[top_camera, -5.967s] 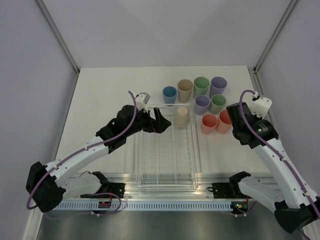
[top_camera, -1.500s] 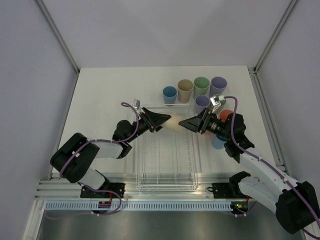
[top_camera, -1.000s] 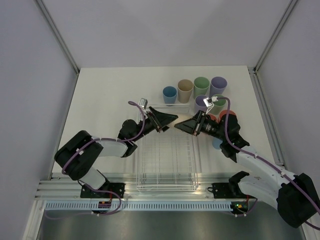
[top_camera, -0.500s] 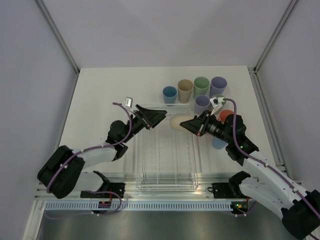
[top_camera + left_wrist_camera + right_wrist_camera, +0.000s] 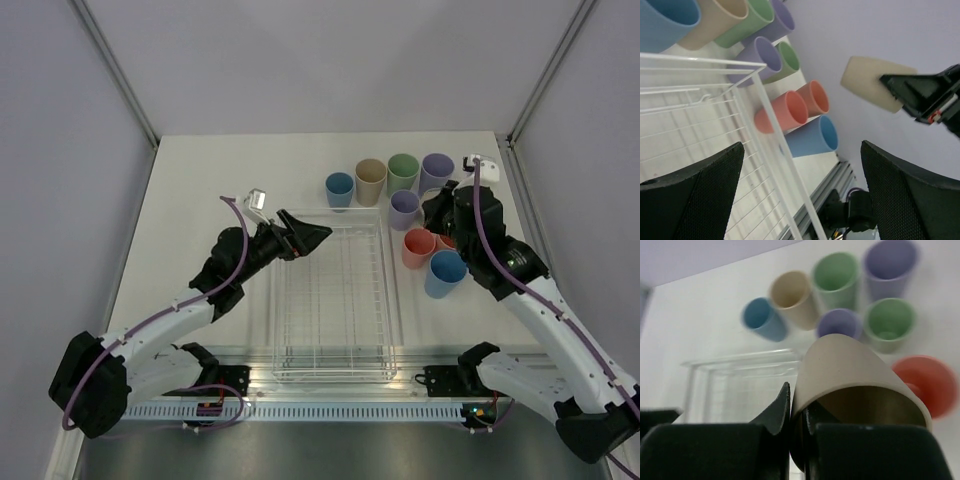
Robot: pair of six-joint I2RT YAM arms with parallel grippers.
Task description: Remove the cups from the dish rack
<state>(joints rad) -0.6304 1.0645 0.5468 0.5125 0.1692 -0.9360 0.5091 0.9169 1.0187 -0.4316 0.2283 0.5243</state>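
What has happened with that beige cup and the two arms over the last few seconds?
The beige cup has left the rack. The left gripper lifted it and passed it across, then let go and drew back, open. The right gripper closed on the cup and has carried it to the right, above the cups on the table. The rack and the cups along the back stayed put.

No readable txt, labels, brands, nos. or signs on cups or dish rack.
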